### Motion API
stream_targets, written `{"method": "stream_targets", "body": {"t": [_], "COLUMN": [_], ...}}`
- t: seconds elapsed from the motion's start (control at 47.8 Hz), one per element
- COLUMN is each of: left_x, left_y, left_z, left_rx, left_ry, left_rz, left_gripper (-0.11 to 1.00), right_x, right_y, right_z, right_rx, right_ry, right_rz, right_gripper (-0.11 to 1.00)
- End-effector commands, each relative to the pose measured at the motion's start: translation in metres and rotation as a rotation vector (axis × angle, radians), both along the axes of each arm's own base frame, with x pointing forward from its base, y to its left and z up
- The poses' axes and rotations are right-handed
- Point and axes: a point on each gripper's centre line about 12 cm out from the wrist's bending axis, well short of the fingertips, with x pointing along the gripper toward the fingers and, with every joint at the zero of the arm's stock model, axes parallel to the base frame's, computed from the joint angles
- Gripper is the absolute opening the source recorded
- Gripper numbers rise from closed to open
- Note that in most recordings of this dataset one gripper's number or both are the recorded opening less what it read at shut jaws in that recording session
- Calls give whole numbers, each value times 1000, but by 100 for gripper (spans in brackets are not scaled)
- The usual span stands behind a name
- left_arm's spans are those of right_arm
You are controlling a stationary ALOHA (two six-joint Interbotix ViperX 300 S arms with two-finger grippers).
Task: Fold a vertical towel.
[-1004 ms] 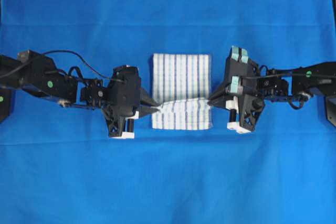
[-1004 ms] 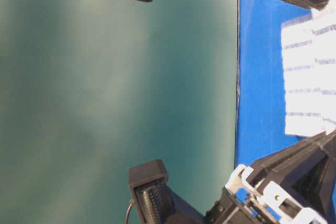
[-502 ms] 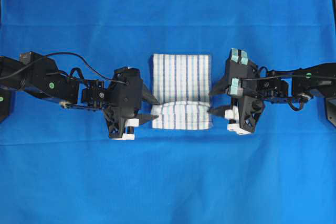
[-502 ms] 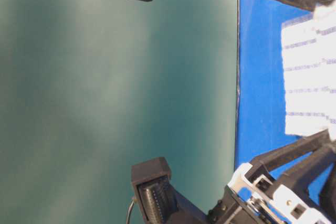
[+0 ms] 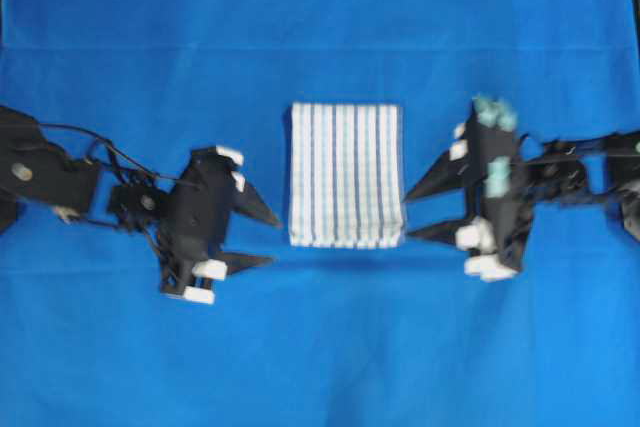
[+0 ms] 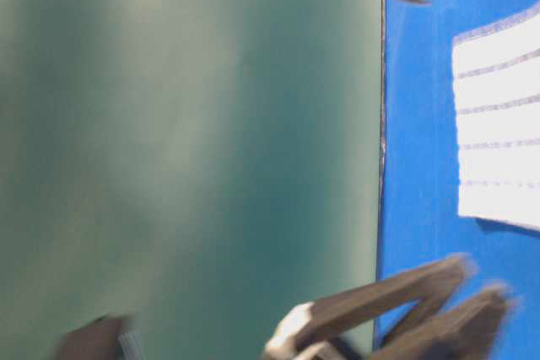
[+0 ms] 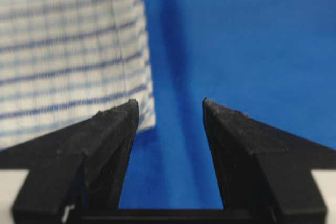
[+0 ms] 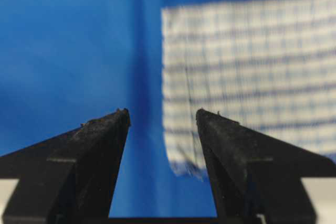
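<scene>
Towel (image 5: 345,175) — one, lying flat; two end effectors — left (image 5: 262,240), right (image 5: 420,213) — spread, empty.

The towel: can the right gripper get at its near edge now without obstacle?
Probably yes. The right gripper is open and empty beside the towel, with only bare blue cloth between them. The left gripper stands apart on the other side.

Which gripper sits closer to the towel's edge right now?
The right gripper: its open tips almost meet the towel; the left gripper, also open, shows a blue gap.
</scene>
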Motion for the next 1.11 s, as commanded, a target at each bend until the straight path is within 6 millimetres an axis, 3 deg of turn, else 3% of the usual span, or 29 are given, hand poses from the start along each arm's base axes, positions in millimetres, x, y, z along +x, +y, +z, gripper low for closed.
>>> {"method": "stream_targets", "body": {"t": [0.0,0.293,0.565,0.711,0.858,1.088], "left_x": [-9,-67,-135,-164,-191,-210], "left_y": [-1,12,40,48,53,56], "left_z": [36,111,141,138,118,85], "left_rx": [-14,-43,-46,-41,-43,-52], "left_ry": [-80,-320,-449,-476,-514,-524], "left_rz": [-9,-8,66,90,112,133], "left_gripper": [49,49,49,49,49,49], "right_x": [-7,-59,-106,-133,-155,-168], "right_y": [-1,-19,-42,-55,-58,-57], "right_z": [31,97,125,122,107,69], "right_rx": [10,-29,-118,-159,-174,-155], "right_ry": [-99,-347,-397,-410,-447,-465], "right_rz": [1,-21,-86,-160,-202,-217], "right_gripper": [59,59,59,59,59,58]}}
